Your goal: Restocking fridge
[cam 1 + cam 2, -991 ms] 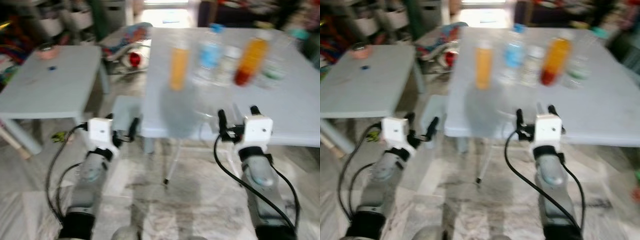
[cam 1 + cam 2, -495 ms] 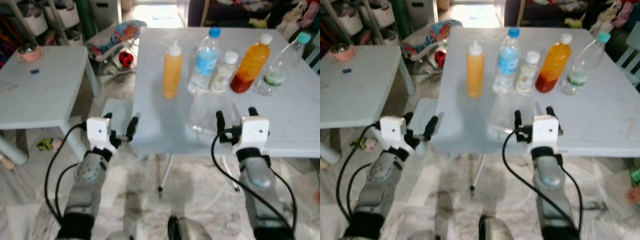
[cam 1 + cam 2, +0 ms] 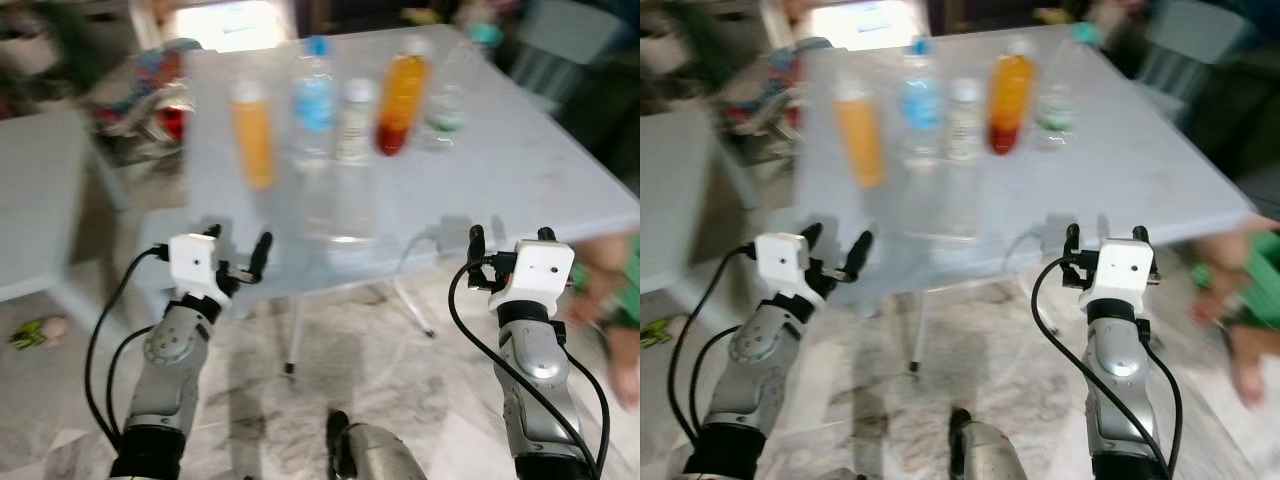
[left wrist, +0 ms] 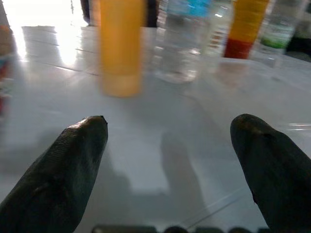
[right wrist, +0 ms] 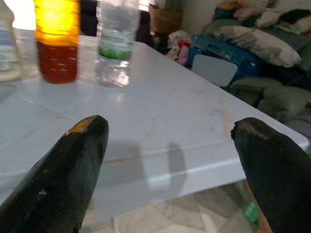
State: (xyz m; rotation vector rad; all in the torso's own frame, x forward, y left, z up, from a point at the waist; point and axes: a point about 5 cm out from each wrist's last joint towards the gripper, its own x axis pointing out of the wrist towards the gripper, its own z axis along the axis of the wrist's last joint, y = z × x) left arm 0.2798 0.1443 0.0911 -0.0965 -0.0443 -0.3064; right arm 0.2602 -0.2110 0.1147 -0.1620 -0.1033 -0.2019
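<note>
Five bottles stand in a row on the pale blue table [image 3: 520, 170]: a yellow squeeze bottle [image 3: 252, 135], a blue-labelled water bottle [image 3: 314, 95], a small white bottle [image 3: 355, 120], an orange juice bottle [image 3: 402, 95] and a clear green-labelled bottle [image 3: 455, 85]. A clear container [image 3: 335, 205] sits in front of them. My left gripper [image 3: 240, 248] is open at the table's near edge, facing the yellow bottle [image 4: 120, 43]. Open too, my right gripper [image 3: 509, 235] hovers off the near right corner, with the juice bottle [image 5: 57, 39] and green-labelled bottle [image 5: 114, 41] ahead. Neither holds anything.
A lower grey table [image 3: 40, 200] stands on the left, with a small toy [image 3: 35, 330] on the tiled floor beside it. Part of a person [image 3: 605, 300] shows at the right edge, near my right arm. Cushions [image 5: 262, 43] lie beyond the table's far side.
The whole picture has shifted and blurred, so the camera has moved: the table now sits further left and at an angle. Both grippers stay open and empty.
</note>
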